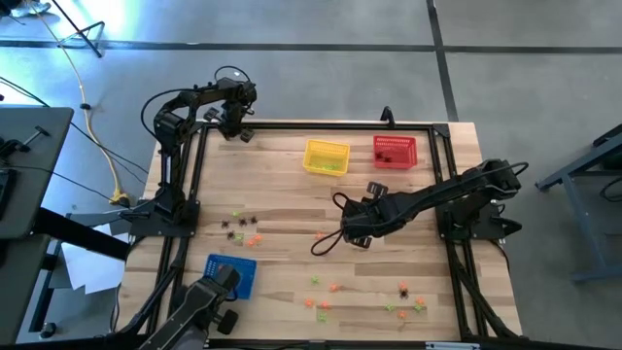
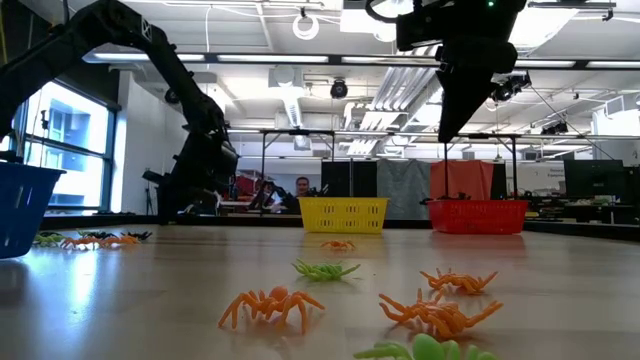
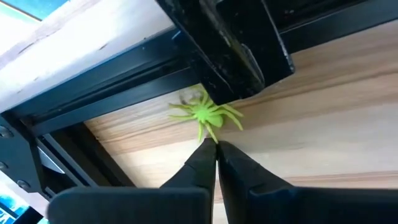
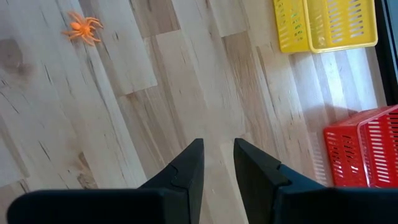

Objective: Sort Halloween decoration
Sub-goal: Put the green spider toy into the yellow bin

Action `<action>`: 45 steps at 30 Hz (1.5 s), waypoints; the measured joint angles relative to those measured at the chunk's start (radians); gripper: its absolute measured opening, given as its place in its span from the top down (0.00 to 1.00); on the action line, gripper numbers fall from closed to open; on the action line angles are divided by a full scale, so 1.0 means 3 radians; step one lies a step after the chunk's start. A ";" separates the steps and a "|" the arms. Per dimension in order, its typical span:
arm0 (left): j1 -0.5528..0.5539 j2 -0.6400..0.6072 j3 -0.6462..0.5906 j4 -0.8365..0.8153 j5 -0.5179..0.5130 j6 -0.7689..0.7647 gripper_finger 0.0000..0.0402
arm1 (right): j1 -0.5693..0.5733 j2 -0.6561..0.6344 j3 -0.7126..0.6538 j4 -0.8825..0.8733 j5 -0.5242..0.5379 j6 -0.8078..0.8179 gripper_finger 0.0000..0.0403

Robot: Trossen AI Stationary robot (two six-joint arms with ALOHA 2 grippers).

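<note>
At the far left corner of the wooden surface (image 1: pixel 292 209), a light green plastic spider (image 3: pixel 207 116) is pinched by one leg between the pressed-together fingertips of the left pincer (image 3: pixel 216 144), close to the black frame rail (image 3: pixel 112 93). Further small plastic spiders, orange, light green and black, are scattered in two groups: one cluster (image 1: pixel 243 227) near the left edge and another (image 1: pixel 364 297) along the near edge toward the right. A single orange spider (image 4: pixel 83 27) lies alone near the middle of the surface, and it is seen ahead of the right pincer (image 4: pixel 216 155), whose dark fingers are held slightly spread above bare wood with nothing between them. A yellow mesh basket (image 1: pixel 326 157) and a red mesh basket (image 1: pixel 395 151) are set side by side at the far edge. A blue mesh basket (image 1: pixel 231 275) is placed at the near left corner.
</note>
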 joint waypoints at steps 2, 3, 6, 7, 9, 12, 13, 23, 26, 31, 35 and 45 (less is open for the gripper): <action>-0.0008 0.0001 0.0002 -0.0023 0.0000 -0.0011 0.99 | 0.0000 0.0000 0.0000 -0.0001 0.0000 0.0001 0.79; -0.0014 0.0001 0.0003 -0.0039 -0.0001 -0.0028 1.00 | 0.0000 0.0000 0.0000 0.0000 0.0000 0.0001 0.79; -0.0042 -0.0012 0.0002 -0.0119 -0.0015 -0.0029 1.00 | 0.0000 0.0000 0.0000 0.0000 0.0000 0.0001 0.79; -0.0057 -0.0032 -0.0002 -0.0143 0.0002 -0.0029 1.00 | 0.0000 0.0000 0.0000 0.0001 0.0000 0.0002 0.79; -0.0090 -0.0114 -0.0005 -0.0159 0.0027 -0.0028 1.00 | 0.0000 0.0000 0.0000 0.0011 0.0000 0.0001 0.79; -0.0130 -0.0276 -0.0003 -0.0164 0.0098 -0.0028 1.00 | 0.0000 0.0000 0.0000 0.0033 0.0000 0.0001 0.79; -0.0140 -0.0327 -0.0003 -0.0169 0.0127 -0.0028 1.00 | 0.0000 0.0000 0.0000 0.0033 0.0000 0.0001 0.79; -0.0184 -0.0683 -0.0001 -0.0028 0.0159 -0.0146 0.99 | 0.0003 0.0000 0.0000 0.0075 0.0000 0.0015 0.79; -0.0182 -0.0677 -0.0001 -0.0007 0.0156 -0.0090 0.97 | 0.0005 0.0000 0.0000 0.0074 -0.0003 0.0031 0.79; -0.0163 -0.0619 -0.0001 -0.0015 0.0136 0.0056 0.88 | 0.0025 0.0000 0.0000 0.0073 -0.0017 0.0028 0.79; -0.0135 -0.0521 -0.0003 -0.0040 0.0128 0.0057 0.80 | 0.0053 0.0000 0.0000 0.0073 -0.0018 0.0034 0.79; -0.0135 -0.0224 -0.0005 -0.0026 0.0175 0.0062 0.67 | 0.0075 0.0000 0.0000 0.0071 -0.0017 0.0027 0.79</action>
